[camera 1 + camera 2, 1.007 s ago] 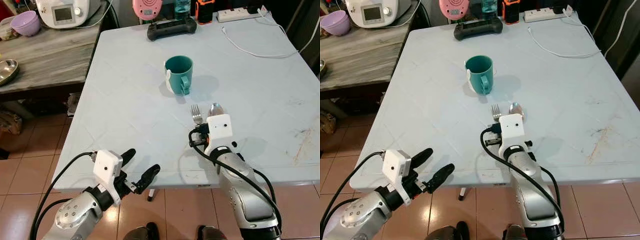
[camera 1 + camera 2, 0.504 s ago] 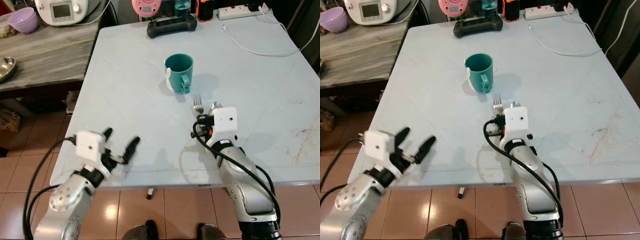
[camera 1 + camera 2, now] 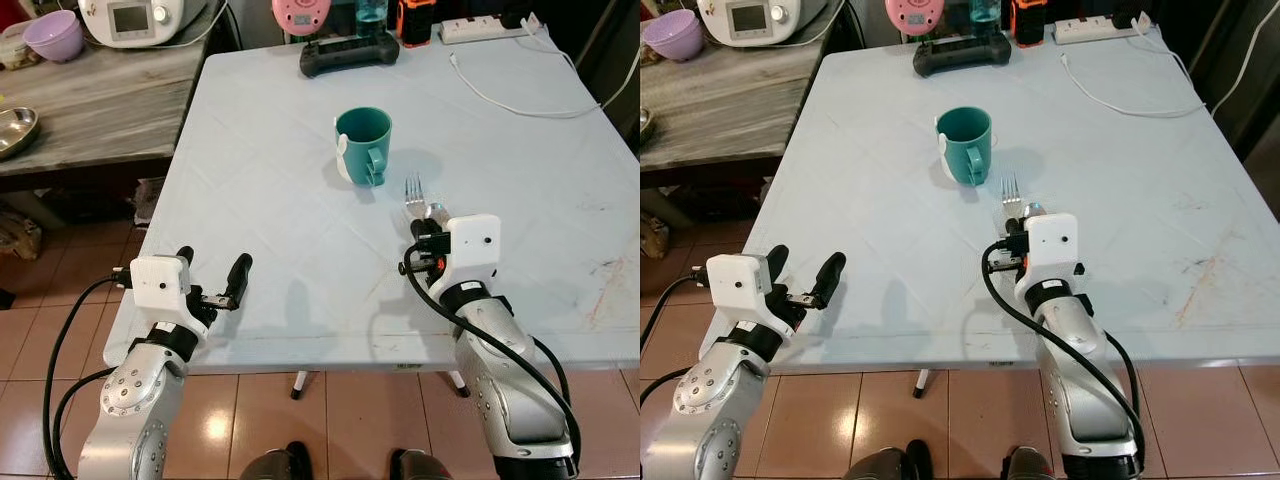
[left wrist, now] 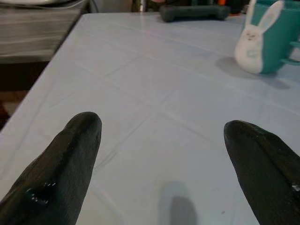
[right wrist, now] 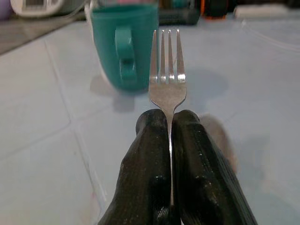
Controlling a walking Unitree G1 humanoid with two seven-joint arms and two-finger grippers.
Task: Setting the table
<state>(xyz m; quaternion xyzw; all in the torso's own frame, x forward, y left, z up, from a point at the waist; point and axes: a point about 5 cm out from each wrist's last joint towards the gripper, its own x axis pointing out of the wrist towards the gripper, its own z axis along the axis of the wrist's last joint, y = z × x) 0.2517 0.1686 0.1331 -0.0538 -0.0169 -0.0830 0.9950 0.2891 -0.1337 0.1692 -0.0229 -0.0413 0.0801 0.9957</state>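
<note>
A teal mug (image 3: 362, 145) with a white rabbit figure on its side stands mid-table on the pale blue table (image 3: 280, 200). My right gripper (image 5: 169, 117) is shut on the handle of a silver fork (image 3: 413, 189). The fork points away from me, its tines just right of the mug and short of it. A second silvery tip (image 3: 435, 210) shows beside the fork; I cannot tell what it is. My left gripper (image 3: 212, 266) hangs open over the table's near left corner with nothing between its fingers (image 4: 75, 145).
A black controller (image 3: 350, 55), a power strip (image 3: 480, 28) and a white cable (image 3: 510, 95) lie at the far edge. A grey side counter (image 3: 90, 110) on the left carries a purple bowl (image 3: 50, 35), a white appliance (image 3: 130, 18) and a metal bowl (image 3: 15, 130).
My left gripper has moved from above the table's front edge to above its near left corner. My right gripper has lifted the fork.
</note>
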